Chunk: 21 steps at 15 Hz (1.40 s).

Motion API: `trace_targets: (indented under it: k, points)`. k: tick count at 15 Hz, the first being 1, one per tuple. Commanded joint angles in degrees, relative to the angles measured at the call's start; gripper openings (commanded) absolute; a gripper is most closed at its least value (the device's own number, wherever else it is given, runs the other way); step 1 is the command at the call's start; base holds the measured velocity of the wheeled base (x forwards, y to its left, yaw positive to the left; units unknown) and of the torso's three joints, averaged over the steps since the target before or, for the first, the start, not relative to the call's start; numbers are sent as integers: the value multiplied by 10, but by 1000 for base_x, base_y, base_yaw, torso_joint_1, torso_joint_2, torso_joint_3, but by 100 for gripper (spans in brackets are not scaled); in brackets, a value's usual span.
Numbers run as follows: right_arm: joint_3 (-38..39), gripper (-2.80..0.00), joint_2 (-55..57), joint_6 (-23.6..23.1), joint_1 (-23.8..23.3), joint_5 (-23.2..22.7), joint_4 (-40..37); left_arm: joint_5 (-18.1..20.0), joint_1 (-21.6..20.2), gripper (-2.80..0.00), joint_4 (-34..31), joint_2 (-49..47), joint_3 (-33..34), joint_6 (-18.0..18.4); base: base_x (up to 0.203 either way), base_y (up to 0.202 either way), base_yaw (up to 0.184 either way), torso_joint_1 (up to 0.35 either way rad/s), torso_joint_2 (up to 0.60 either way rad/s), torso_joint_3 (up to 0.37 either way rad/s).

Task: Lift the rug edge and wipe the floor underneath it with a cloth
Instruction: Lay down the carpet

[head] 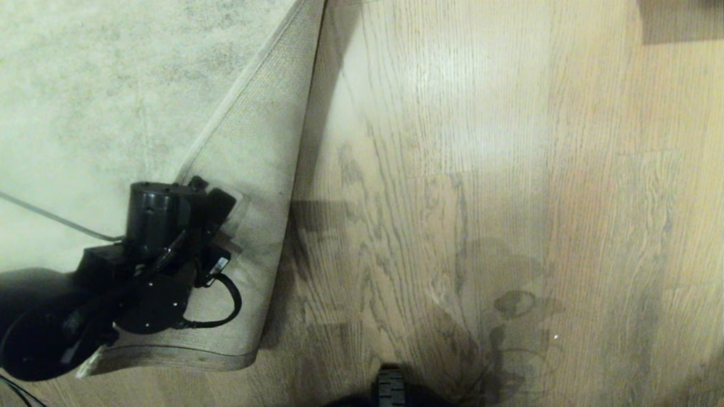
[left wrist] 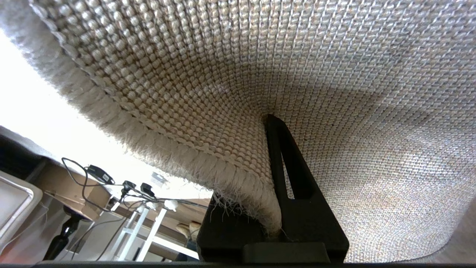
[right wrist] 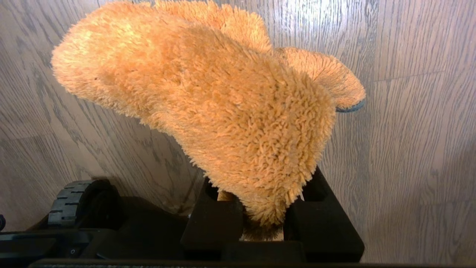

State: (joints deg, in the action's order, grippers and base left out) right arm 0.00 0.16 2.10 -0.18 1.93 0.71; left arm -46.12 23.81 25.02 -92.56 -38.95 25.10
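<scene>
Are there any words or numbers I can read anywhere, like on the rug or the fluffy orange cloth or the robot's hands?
None can be read.
The rug edge: only woven backing, no label.
The cloth: plain orange fluff, no tag showing.
The left gripper and the right gripper: black, no marking readable.
The floor: only wood grain.

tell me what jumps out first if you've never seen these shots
The rug edge, folded back with its woven backing up, pinched by the left gripper at the left. Then the fluffy orange cloth clamped in the right gripper over bare floor.
</scene>
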Motion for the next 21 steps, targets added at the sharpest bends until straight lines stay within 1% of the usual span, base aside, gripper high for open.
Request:
trace_targets:
  k: [1, 3, 4, 8, 10, 12, 18, 20, 21]
  points:
    - [0, -280, -2, 0, 0, 0, 1, -2, 0, -280, 2, 4, 0, 1, 0, 0, 0, 0, 0, 0]
    - [0, -280, -2, 0, 0, 0, 1, -2, 3, -280, 2, 2, -2, -7, 0, 0, 0, 0, 0, 0]
    - [0, -280, -2, 0, 0, 0, 1, -2, 11, -280, 2, 2, -2, -14, 0, 0, 0, 0, 0, 0]
    - [0, -280, -2, 0, 0, 0, 1, -3, 27, -280, 2, 3, -3, -27, 0, 0, 0, 0, 0, 0]
    - [0, -280, -2, 0, 0, 0, 1, -3, 27, -280, 2, 4, -4, -32, 0, 0, 0, 0, 0, 0]
    - [0, -280, -2, 0, 0, 0, 1, -3, 27, -280, 1, 4, 0, -52, 0, 0, 0, 0, 0, 0]
    - [0, -280, -2, 0, 0, 0, 1, 0, 33, -280, 2, 4, -2, -56, 0, 0, 0, 0, 0, 0]
    - [0, -280, -2, 0, 0, 0, 1, 3, 40, -280, 2, 9, -3, -58, 0, 0, 0, 0, 0, 0]
    - [0, -280, -2, 0, 0, 0, 1, 3, 45, -280, 2, 9, -4, -65, 0, 0, 0, 0, 0, 0]
